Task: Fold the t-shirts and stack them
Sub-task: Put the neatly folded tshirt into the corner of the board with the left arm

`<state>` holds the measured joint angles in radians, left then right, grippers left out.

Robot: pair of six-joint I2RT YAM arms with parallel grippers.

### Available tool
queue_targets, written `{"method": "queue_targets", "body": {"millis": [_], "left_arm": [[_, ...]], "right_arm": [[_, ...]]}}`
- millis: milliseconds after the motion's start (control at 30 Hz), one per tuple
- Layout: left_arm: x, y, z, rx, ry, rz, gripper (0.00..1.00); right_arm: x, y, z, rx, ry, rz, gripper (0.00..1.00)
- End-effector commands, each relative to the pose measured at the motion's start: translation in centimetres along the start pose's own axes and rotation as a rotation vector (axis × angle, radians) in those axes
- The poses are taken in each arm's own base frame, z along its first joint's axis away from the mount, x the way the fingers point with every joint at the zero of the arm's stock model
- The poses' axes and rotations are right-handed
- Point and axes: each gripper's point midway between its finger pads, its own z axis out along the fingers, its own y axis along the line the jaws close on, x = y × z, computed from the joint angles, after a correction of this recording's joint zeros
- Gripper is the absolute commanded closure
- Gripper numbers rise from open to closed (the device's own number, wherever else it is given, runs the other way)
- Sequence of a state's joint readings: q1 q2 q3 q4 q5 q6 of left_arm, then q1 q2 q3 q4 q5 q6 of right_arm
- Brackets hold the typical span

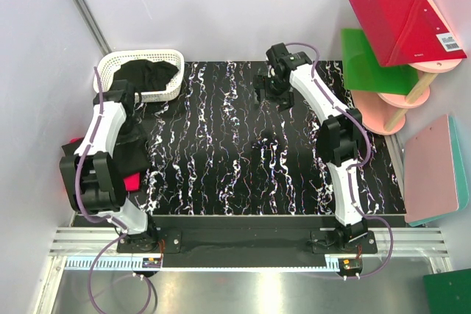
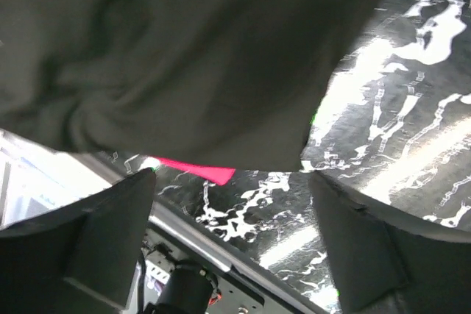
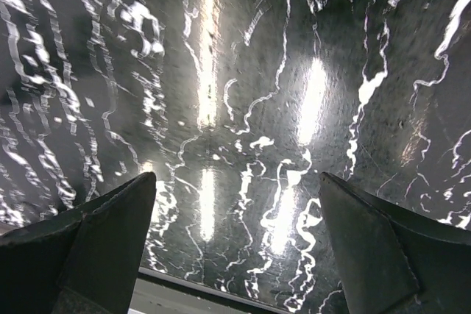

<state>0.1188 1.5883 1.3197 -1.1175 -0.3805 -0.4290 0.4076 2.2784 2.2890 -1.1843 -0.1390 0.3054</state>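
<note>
- Seeing the left arm [image 1: 99,159] folded up along the left edge of the desk [image 1: 243,174], and the right arm [image 1: 342,159] stretched out toward the far side.
- Near left of the desk: a black t-shirt [image 1: 131,148] lies folded under the left arm. A hot-pink t-shirt [image 1: 132,182] pokes out from under its near edge.
- In the left wrist view, that black t-shirt [image 2: 184,56] fills the upper part of the picture. A hot-pink sliver [image 2: 199,170] shows just below its hem, with marbled desk [image 2: 397,108] to the right.
- The left end effector [image 1: 121,97] hangs over the far end of that shirt, just beside the basket. From the wrist [image 2: 232,182] I read its fingers [image 2: 110,248] as spread wide and gripping nothing. I can't tell whether the tips touch the fabric.
- The right end effector [image 1: 266,90] is over the far middle of the desk, well apart from all the cloth. In the wrist view [image 3: 237,182] its fingers [image 3: 368,248] are spread apart over bare black-and-white marbled desk [image 3: 243,71].
- Far left corner: a white lattice basket [image 1: 174,82] with a second black t-shirt [image 1: 147,75] bundled inside it.
- Off the desk on the right: the pink board [image 1: 434,167] is nearest. Farther back, the green board [image 1: 364,56] and red board [image 1: 405,23] are propped on a pink rack [image 1: 412,82].
</note>
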Motion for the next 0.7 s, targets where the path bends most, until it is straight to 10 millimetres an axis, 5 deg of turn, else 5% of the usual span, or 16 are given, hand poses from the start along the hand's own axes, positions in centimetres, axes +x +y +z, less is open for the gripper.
{"method": "queue_targets", "body": {"millis": [0, 33, 67, 300, 467, 667], "left_arm": [[-0.1, 4.8, -2.0, -0.173, -0.070, -0.075, 0.58], [0.1, 5.5, -2.1, -0.206, -0.066, -0.073, 0.88], [0.9, 6.5, -2.1, -0.237, -0.039, -0.069, 1.00], [3.6, 9.3, -1.6, -0.156, -0.009, -0.288, 1.00], [5.3, 10.4, 1.8, -0.232, 0.077, -0.254, 1.00], [5.0, 10.2, 6.3, -0.237, 0.188, -0.240, 1.00]], "right_arm": [[-0.6, 1.1, -2.8, -0.056, -0.081, -0.038, 0.00], [-0.2, 0.9, -2.5, -0.054, -0.071, -0.038, 0.00], [-0.1, 1.0, -2.4, -0.054, -0.067, -0.042, 0.00], [0.2, 0.7, -1.9, -0.065, -0.058, -0.053, 0.00], [0.4, 0.5, -1.7, -0.093, -0.039, -0.034, 0.00], [0.6, -1.6, -2.3, -0.092, -0.029, 0.025, 0.00]]}}
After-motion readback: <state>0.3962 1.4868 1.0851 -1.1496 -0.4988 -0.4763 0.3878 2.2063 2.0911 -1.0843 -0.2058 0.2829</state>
